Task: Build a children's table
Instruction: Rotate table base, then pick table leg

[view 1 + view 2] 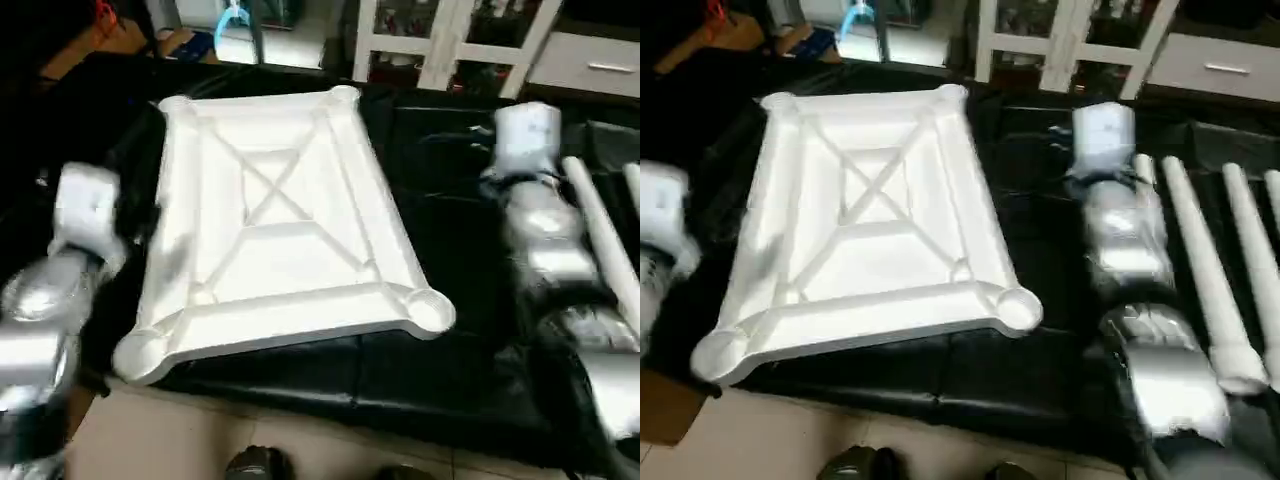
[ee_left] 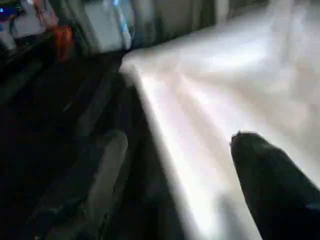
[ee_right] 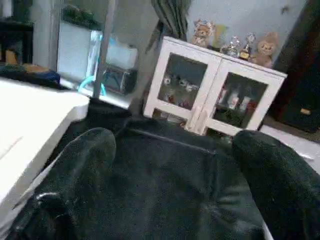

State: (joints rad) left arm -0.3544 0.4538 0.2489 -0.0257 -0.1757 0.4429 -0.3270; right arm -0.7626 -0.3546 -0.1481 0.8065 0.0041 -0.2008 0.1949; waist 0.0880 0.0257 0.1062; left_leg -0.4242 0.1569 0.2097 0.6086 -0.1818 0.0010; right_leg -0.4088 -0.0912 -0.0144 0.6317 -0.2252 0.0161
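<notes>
White tabletop (image 1: 285, 215) ×1, ribs up, centre of black counter (image 1: 440, 340) | legs (image 1: 1200, 270) ×4 at 3 o'clock | left gripper (image 2: 175, 165) jaws released astride tabletop edge | right gripper (image 3: 175, 160) jaws released, empty | no legible writing

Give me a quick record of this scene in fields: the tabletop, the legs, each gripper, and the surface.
tabletop: white, lying underside up, X ribs and round corner sockets showing, no legs fitted
legs: white tubes lying loose side by side, to the right of the tabletop
left gripper: open, at the tabletop's left edge
right gripper: open, empty, above the black sheet
surface: black sheet
</notes>
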